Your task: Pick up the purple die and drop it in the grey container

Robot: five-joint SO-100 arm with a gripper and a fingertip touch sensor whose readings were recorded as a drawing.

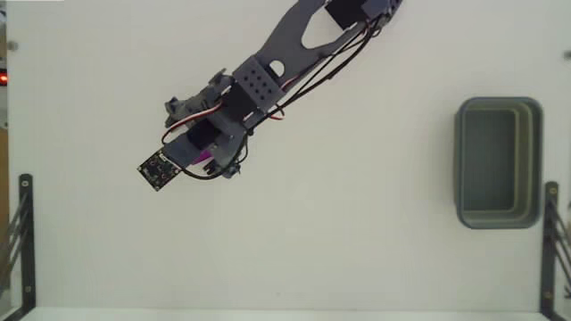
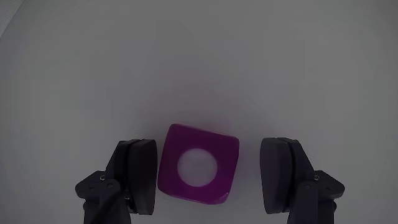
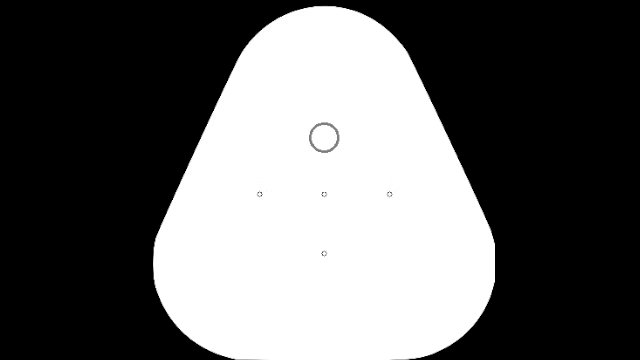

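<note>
Sitting between the two gripper fingers in the wrist view: one purple die, bright magenta cube, single white round pip on the face toward the camera, edges slightly rounded. It rests on the white table. The left finger looks to be touching or just beside the die's left face; the right finger stands clear of it with table showing between. So the gripper is spread around the die, not clamped on it.

In the fixed view the die is nearly all hidden under the arm; only a sliver of purple shows under the gripper, left of centre on the table. Can't read the finger gap from that view, the wrist hardware and small camera board cover it. Arm is cut off at the top edge.

Grey container: grey-green rounded rectangular tray, thick raised rim, at the right side of the fixed view, well apart from the die. Inside looks bare.

Dark metal brackets at the lower left and lower right edges, partly cropped. Small red light at the left edge, too small to make out.

Count: 1 die, 1 container, 1 arm, 2 brackets.
</note>
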